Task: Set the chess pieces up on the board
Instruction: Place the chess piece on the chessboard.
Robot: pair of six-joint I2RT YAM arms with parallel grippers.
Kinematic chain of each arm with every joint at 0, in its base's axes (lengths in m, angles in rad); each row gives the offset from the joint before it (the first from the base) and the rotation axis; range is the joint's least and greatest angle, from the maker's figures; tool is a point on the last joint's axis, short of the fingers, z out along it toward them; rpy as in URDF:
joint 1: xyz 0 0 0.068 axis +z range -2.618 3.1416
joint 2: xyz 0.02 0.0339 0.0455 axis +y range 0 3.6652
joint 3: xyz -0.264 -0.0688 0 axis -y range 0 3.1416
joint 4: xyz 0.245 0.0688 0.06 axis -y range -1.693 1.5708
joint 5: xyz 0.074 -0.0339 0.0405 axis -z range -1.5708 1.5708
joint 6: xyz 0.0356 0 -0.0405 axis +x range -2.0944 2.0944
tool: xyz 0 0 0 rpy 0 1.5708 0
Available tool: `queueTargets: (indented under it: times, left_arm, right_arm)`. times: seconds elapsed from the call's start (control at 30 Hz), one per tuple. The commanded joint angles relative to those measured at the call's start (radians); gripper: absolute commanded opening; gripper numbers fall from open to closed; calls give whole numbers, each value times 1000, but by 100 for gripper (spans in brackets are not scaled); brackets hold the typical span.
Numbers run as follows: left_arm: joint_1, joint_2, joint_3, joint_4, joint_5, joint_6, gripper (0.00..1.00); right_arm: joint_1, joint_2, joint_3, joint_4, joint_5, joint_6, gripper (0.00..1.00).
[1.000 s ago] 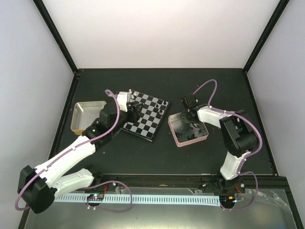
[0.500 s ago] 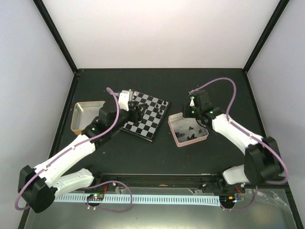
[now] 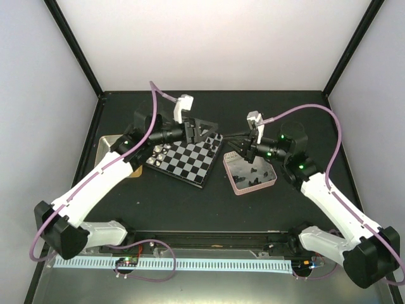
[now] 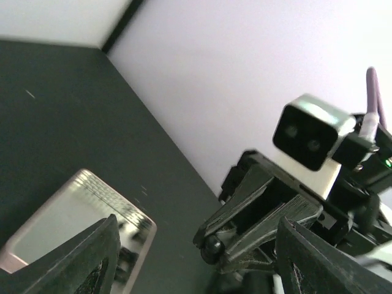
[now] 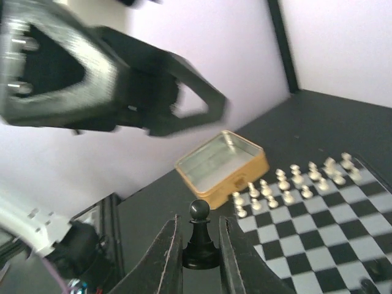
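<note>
A black pawn [image 5: 199, 240], one of the chess pieces, stands upright between the fingers of my right gripper [image 5: 199, 223], which is shut on its base. In the top view that right gripper [image 3: 235, 145] hangs in the air between the board [image 3: 190, 166] and the pink-rimmed tin [image 3: 273, 179]. Silver pieces [image 3: 158, 152] fill the board's left rows. My left gripper [image 3: 210, 130] is raised over the board's far right corner, open and holding nothing, and it faces the right gripper. In the left wrist view the pawn's round head [image 4: 212, 248] shows between its wide-apart fingers [image 4: 92, 263].
More black pieces [image 3: 252, 171] lie in the pink-rimmed tin. A gold-rimmed tin [image 5: 223, 164] sits left of the board, partly hidden under the left arm in the top view. The two grippers are close together above the board's right edge.
The left gripper lifted off the board, swung up and right, and its jaws widened. The right gripper rose out of the pink-rimmed tin with the pawn and moved left toward the board.
</note>
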Motion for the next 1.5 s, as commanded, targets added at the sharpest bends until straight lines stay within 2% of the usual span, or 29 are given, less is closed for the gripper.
queueTargets:
  times: [0.0, 0.23, 0.43, 0.57, 0.87, 1.13, 1.27, 1.3, 1.37, 1.47]
  left_arm:
    - [3, 49, 23, 41, 322, -169, 71]
    - [5, 56, 32, 48, 392, -153, 68]
    - [5, 56, 32, 14, 415, -139, 57]
    - [6, 84, 31, 5, 419, -138, 46]
    - [5, 132, 40, 13, 468, -186, 38]
    - [4, 142, 47, 9, 504, -179, 23]
    - [4, 140, 47, 9, 504, -177, 8]
    - [3, 140, 47, 9, 506, -178, 3]
    - [4, 140, 48, 9, 507, -178, 2]
    - [5, 130, 47, 8, 493, -171, 2]
  right_arm:
    - [20, -23, 5, 79, -183, -99, 10]
    - [60, -51, 15, 29, -87, -228, 10]
    - [66, -64, 14, 24, -41, -270, 10]
    - [67, -63, 19, 22, -39, -276, 10]
    - [69, -53, 37, -32, -48, -325, 10]
    - [69, -42, 40, -38, -32, -319, 10]
    - [70, -38, 43, -37, -23, -313, 10]
    - [70, -36, 43, -39, -18, -309, 11]
    - [70, -38, 44, -41, 3, -291, 13]
    - [70, -41, 57, -76, 66, -257, 26]
